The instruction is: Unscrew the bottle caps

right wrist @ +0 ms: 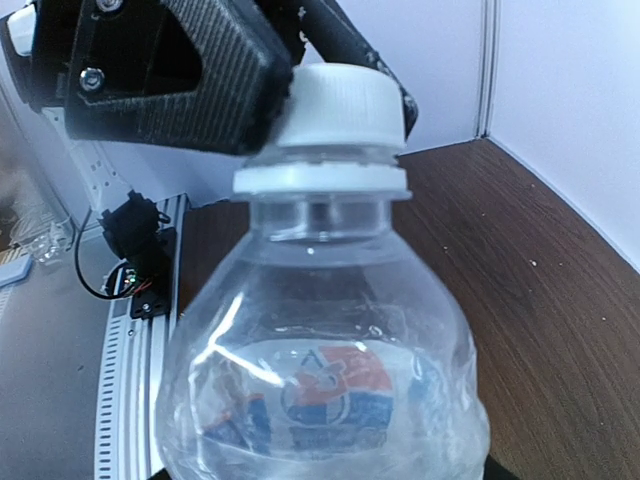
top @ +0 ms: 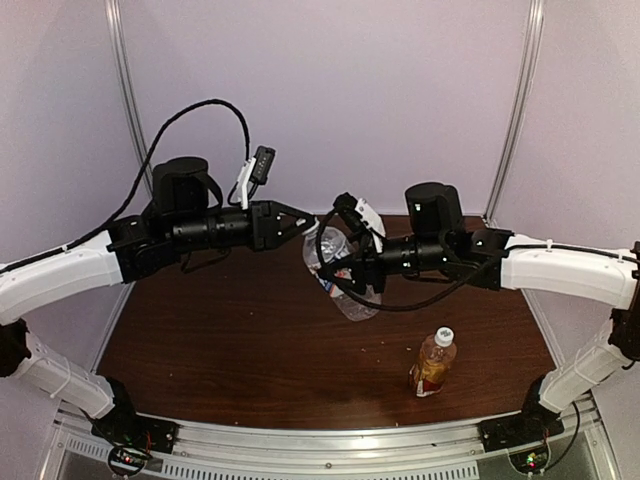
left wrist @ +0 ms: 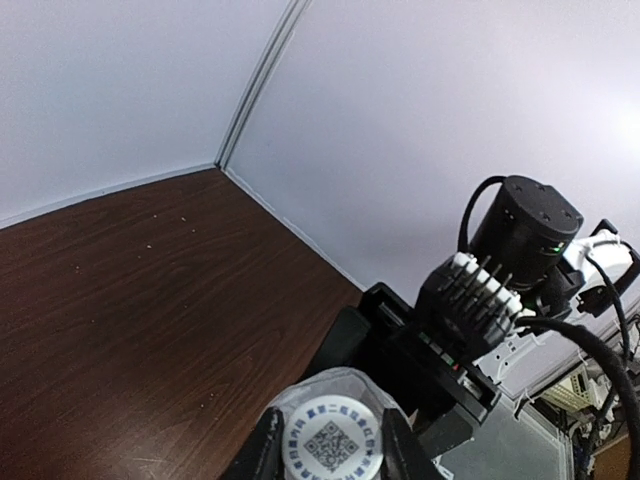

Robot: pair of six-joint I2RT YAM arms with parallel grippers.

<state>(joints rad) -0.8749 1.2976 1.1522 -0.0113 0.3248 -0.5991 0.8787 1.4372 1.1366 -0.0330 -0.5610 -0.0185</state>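
A clear bottle (top: pixel 341 275) of colourless liquid hangs tilted above the table, its neck towards the left arm. My right gripper (top: pixel 362 272) is shut on its body; in the right wrist view the bottle (right wrist: pixel 325 380) fills the frame and hides my own fingers. My left gripper (top: pixel 308 226) is shut on its white cap (left wrist: pixel 332 446), one finger (left wrist: pixel 262 450) on each side. The cap (right wrist: pixel 338 103) still sits on the neck. The amber bottle (top: pixel 433 362) with a red-yellow label stands upright at the front right, its white cap (top: pixel 444 336) on.
The brown table (top: pixel 230 330) is closed in by pale walls at the back and sides. A metal rail (top: pixel 330 440) runs along the near edge by the arm bases. A cable (top: pixel 190 115) loops above the left arm.
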